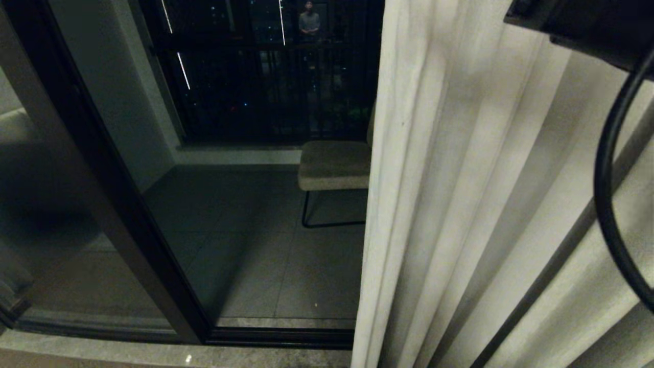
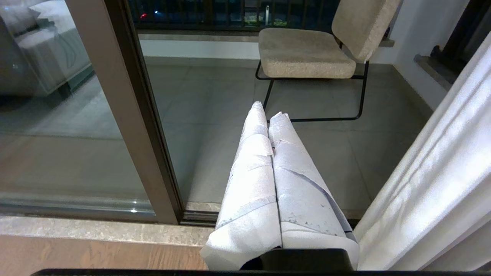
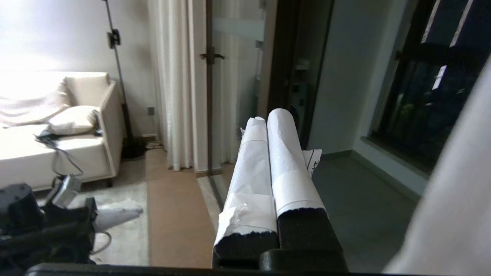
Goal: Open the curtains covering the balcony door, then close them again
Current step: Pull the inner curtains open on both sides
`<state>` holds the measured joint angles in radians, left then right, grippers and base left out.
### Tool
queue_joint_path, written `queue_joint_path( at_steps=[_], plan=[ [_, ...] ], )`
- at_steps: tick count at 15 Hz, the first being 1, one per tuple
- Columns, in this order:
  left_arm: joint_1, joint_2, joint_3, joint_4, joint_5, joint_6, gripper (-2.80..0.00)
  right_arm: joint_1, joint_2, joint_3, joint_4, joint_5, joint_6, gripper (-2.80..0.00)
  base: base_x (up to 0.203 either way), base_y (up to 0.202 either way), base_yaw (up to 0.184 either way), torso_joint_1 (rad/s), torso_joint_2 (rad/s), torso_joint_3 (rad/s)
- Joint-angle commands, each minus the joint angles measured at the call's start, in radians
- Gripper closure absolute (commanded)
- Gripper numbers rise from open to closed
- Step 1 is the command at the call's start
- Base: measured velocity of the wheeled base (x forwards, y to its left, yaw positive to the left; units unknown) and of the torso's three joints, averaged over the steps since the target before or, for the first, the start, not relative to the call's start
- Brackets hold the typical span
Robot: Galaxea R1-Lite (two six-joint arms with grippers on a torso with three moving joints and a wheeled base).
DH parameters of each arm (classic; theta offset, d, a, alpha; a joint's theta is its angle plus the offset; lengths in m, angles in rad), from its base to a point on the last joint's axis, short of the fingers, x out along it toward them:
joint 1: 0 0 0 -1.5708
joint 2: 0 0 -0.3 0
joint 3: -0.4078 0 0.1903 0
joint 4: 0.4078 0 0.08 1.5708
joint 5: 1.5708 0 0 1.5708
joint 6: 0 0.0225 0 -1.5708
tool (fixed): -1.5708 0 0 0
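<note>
The curtains (image 1: pixel 460 204) are bunched on the right side of the head view, hanging in vertical cream folds down to the floor, so the left part of the balcony door (image 1: pixel 117 204) is left uncovered. Through the glass, a beige padded chair (image 1: pixel 334 163) on a thin black frame can be seen out on the tiled balcony, with the dark railing (image 1: pixel 265 76) behind it.

The left pincer (image 2: pixel 268 111) is seen clenched, its paper-wrapped fingers pressed together with nothing between them, pointed toward the door's frame and the chair, curtain fabric just beside it. The right pincer (image 3: pixel 270 117) is also clenched and empty, held up and aimed along the glass toward the far end of the door, where more curtain fabric hangs. A cream sofa (image 3: pixel 57 126) is visible off to the side in that view.
</note>
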<state>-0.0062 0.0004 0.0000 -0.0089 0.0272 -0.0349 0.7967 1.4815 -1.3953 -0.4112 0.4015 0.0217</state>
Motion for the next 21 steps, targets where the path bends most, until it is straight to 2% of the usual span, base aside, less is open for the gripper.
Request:
queue_joint_path(
  at_steps=[1,7,9,13,17,21],
  plan=[
    [0.0,0.0,0.0,0.0,0.0,0.0,0.0,0.024,0.069,-0.045,-0.002,0.003,0.018,0.0,0.0,0.0,0.0,0.0,0.0,0.0],
    [0.0,0.0,0.0,0.0,0.0,0.0,0.0,0.048,0.254,-0.221,-0.017,-0.002,0.015,0.0,0.0,0.0,0.0,0.0,0.0,0.0],
    [0.0,0.0,0.0,0.0,0.0,0.0,0.0,0.046,0.293,-0.241,-0.024,-0.034,0.006,0.0,0.0,0.0,0.0,0.0,0.0,0.0],
    [0.0,0.0,0.0,0.0,0.0,0.0,0.0,0.028,0.375,-0.261,-0.106,-0.169,-0.013,0.0,0.0,0.0,0.0,0.0,0.0,0.0],
    [0.0,0.0,0.0,0.0,0.0,0.0,0.0,-0.041,0.429,-0.277,-0.142,-0.343,-0.099,0.0,0.0,0.0,0.0,0.0,0.0,0.0],
    [0.0,0.0,0.0,0.0,0.0,0.0,0.0,-0.117,0.454,-0.277,-0.247,-0.511,-0.131,0.0,0.0,0.0,0.0,0.0,0.0,0.0]
  ],
)
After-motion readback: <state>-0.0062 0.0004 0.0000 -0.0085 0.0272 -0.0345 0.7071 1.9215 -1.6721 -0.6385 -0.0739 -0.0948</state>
